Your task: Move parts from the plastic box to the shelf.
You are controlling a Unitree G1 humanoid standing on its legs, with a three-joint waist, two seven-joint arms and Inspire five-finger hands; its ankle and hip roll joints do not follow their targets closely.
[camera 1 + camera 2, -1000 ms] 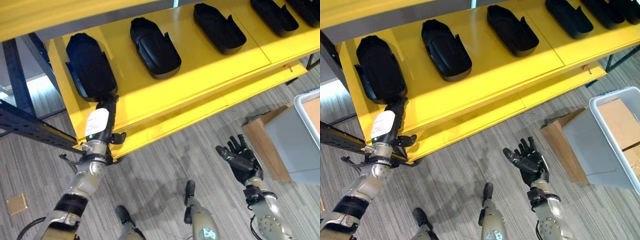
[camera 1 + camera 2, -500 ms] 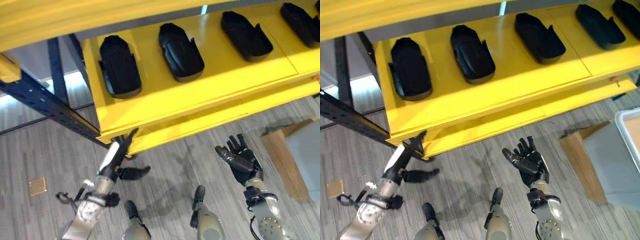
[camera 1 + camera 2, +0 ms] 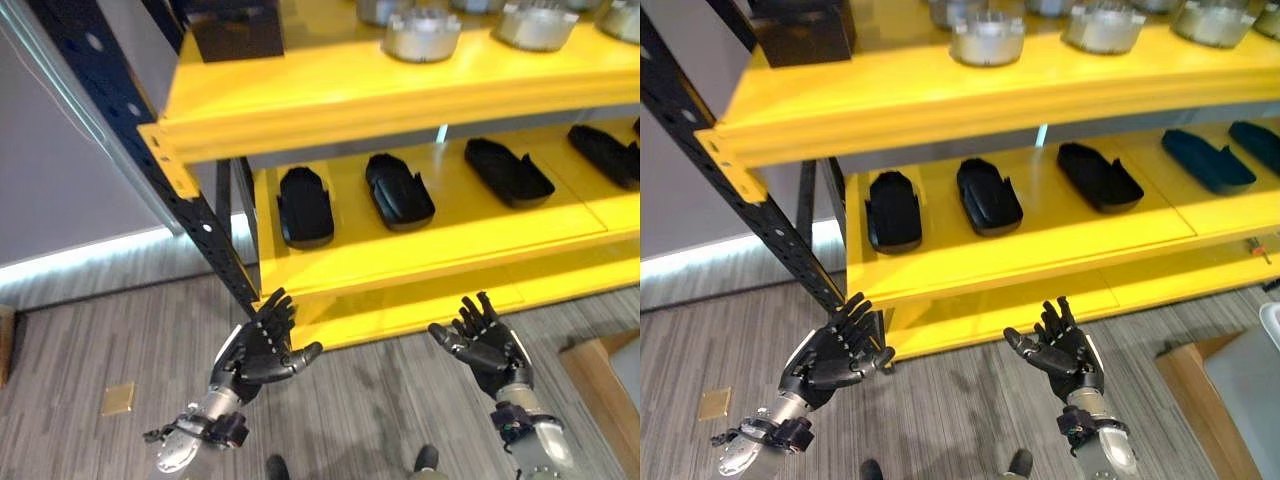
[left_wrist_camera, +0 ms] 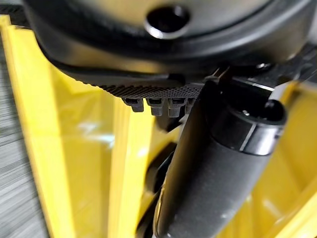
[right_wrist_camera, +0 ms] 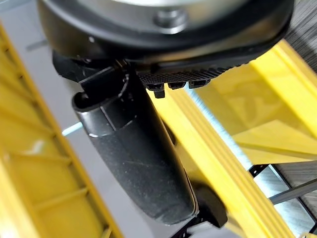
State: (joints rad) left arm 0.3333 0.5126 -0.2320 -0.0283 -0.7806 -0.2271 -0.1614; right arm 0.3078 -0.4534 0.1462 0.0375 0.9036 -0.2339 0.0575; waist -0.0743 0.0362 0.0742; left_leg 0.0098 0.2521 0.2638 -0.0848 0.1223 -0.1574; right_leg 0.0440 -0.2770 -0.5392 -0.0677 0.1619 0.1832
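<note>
1. Yellow shelf [image 3: 420, 255]: the lower deck carries a row of black moulded parts [image 3: 399, 190]; the upper deck carries round metal parts [image 3: 422, 33] and a black block [image 3: 236, 30].
2. Left hand [image 3: 254, 350]: fingers spread, palm up, holding nothing, in front of and below the shelf's lower deck, beside the dark blue upright post [image 3: 150, 150].
3. Right hand [image 3: 484, 342]: fingers spread, empty, below the shelf's front edge, well apart from the parts.
4. A cardboard box [image 3: 1205, 405] and the plastic box's corner [image 3: 1272, 322] lie on the floor at the shelf's right end.
</note>
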